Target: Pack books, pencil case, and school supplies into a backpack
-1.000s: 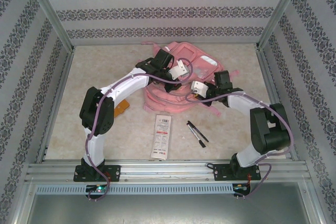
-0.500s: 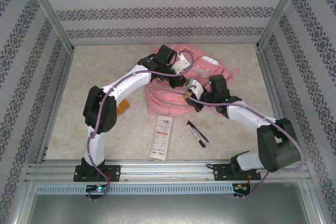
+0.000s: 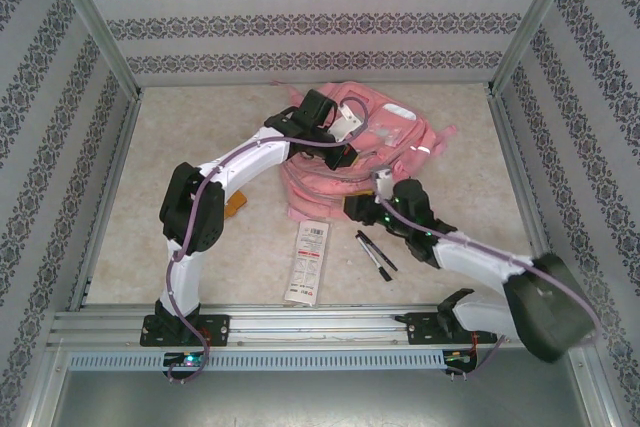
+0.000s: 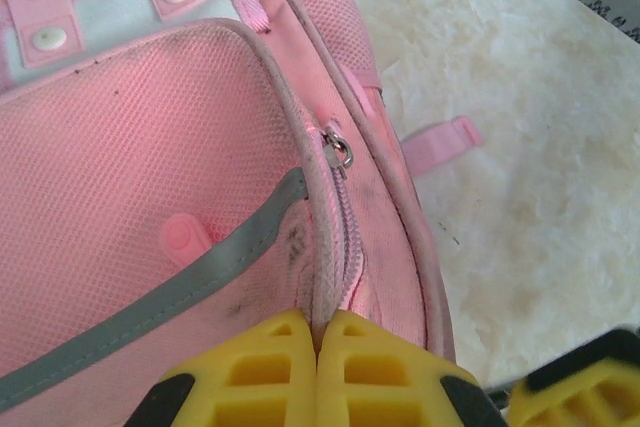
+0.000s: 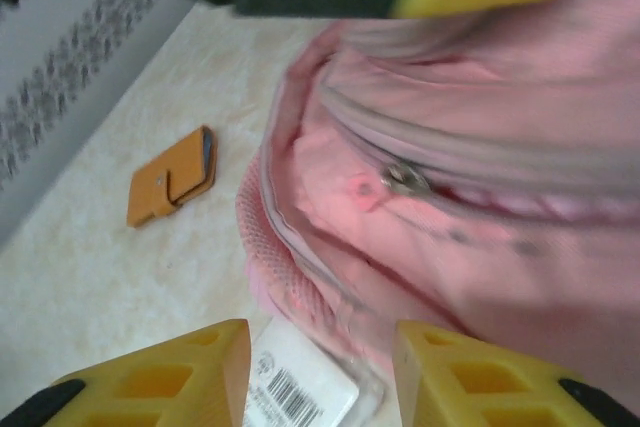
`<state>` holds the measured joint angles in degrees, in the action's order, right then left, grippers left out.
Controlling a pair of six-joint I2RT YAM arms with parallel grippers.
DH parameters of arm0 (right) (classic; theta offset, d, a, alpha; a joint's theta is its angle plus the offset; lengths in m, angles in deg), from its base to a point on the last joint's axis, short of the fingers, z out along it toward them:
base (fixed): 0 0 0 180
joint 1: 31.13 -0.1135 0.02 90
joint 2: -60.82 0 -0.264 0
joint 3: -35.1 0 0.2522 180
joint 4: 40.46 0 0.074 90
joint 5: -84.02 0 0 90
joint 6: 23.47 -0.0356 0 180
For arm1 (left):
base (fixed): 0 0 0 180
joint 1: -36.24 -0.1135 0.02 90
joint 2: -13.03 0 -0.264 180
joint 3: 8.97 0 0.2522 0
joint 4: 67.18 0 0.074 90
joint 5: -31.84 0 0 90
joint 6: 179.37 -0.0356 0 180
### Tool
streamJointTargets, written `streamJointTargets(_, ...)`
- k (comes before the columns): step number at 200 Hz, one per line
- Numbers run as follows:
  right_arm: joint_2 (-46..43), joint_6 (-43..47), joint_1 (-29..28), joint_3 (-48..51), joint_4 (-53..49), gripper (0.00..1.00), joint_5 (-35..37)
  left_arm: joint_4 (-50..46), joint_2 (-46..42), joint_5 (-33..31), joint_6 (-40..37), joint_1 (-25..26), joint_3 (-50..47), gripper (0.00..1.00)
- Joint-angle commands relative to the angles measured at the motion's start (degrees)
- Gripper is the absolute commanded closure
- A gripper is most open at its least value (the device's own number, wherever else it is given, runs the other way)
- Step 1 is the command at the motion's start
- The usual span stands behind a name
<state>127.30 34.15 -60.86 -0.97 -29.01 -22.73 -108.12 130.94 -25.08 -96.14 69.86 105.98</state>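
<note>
The pink backpack lies at the back middle of the table. My left gripper is shut on the backpack's zipper edge, the yellow fingers pressed together on the fabric, with the zipper pull just beyond. My right gripper is open at the backpack's near edge, nothing between its fingers. The white pencil case lies near the front, its barcoded end beneath the right fingers. Two black pens lie beside it. The booklet lies orange face up to the left.
The left arm arches over the booklet and hides most of it. A pink strap trails off the backpack onto the bare tabletop. Patterned walls and metal posts enclose the table on three sides.
My right arm has swung up and nearer, from the backpack's right side to its near edge, and its jaws have opened. The left gripper has kept its hold on the backpack.
</note>
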Motion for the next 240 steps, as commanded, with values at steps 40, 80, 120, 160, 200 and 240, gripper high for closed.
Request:
streamJointTargets(40, -18.8, -33.3, 3.3, 0.7, -21.3, 0.49, 10.0, 7.0, -5.5, 3.9, 1.6, -0.3, -3.0, 1.00)
streamJointTargets(80, -10.9, -39.0, 11.0, -3.9, -17.4, 0.45, 1.1, 6.5, -5.9, 5.3, 1.5, -0.3, -3.7, 1.00)
streamJointTargets(120, -0.9, -43.4, 11.2, -9.9, -12.1, 0.47, 0.5, 7.5, -6.8, 6.4, 1.8, -0.3, -5.9, 1.00)
streamJointTargets(160, 11.6, -47.2, 12.6, -13.6, -0.2, 0.52, -5.5, 8.6, -7.3, 7.3, 2.7, -0.3, -6.4, 1.00)
streamJointTargets(200, 14.9, -48.9, 11.0, -16.3, 3.2, 0.76, -4.3, 11.2, -7.8, 7.6, 4.5, -0.3, -7.7, 1.00)
streamJointTargets(240, 11.5, -51.3, 9.6, -17.0, 1.7, 1.00, -0.9, 1.9, -14.7, 0.7, 6.8, -0.5, -8.8, 0.60)
